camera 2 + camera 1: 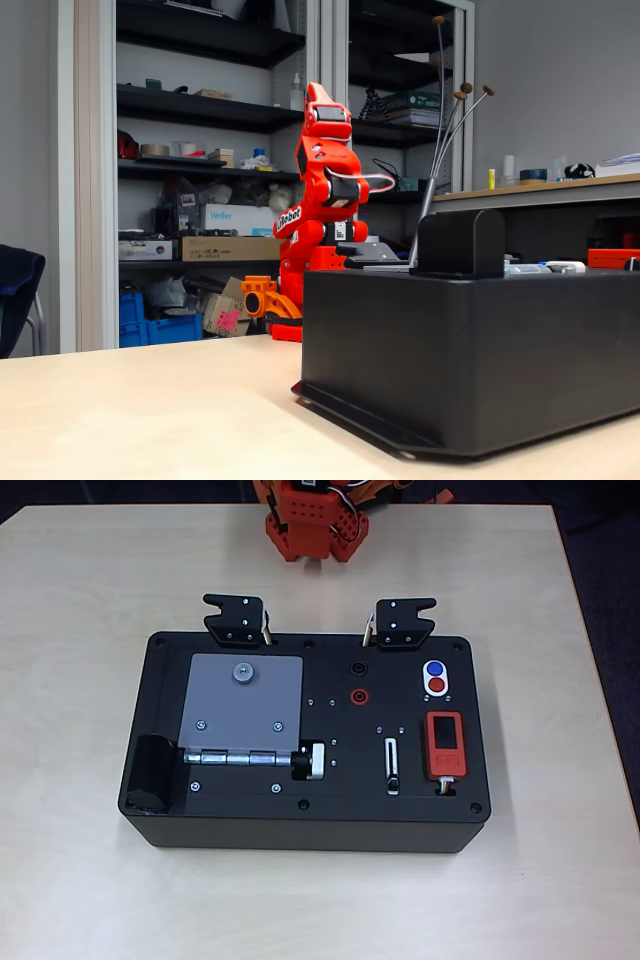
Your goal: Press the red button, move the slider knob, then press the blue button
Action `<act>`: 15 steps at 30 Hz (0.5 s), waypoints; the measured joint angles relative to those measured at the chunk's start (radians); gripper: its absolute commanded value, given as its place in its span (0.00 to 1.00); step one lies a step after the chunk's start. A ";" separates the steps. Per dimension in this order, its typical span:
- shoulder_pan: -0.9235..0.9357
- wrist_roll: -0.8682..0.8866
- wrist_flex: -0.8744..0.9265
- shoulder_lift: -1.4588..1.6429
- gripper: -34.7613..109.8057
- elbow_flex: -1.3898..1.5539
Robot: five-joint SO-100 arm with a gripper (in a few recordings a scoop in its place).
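Note:
A black box [230,815] on the table carries the task's parts on its top face. In the overhead view the red button [437,686] and the blue button [434,668] share a white oval at the box's upper right, blue farther back. The slider knob [393,782] sits at the near end of its white-rimmed slot [392,760], left of a red device. The orange arm [322,190] stands folded upright behind the box, well away from the buttons; its base [315,525] shows at the table's far edge. I cannot make out its fingers.
The box also carries a grey hinged plate [243,705], a silver-and-black knob [312,761], a red ring socket [357,695], a red device with a dark screen [444,745], and two black clamps [237,620] [402,623] at its far edge. Bare tabletop [80,680] surrounds the box.

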 measured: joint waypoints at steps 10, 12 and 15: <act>0.000 0.000 -0.002 0.000 0.24 0.026; 0.000 0.000 -0.002 0.000 0.24 0.026; 0.000 0.000 -0.002 0.000 0.24 0.026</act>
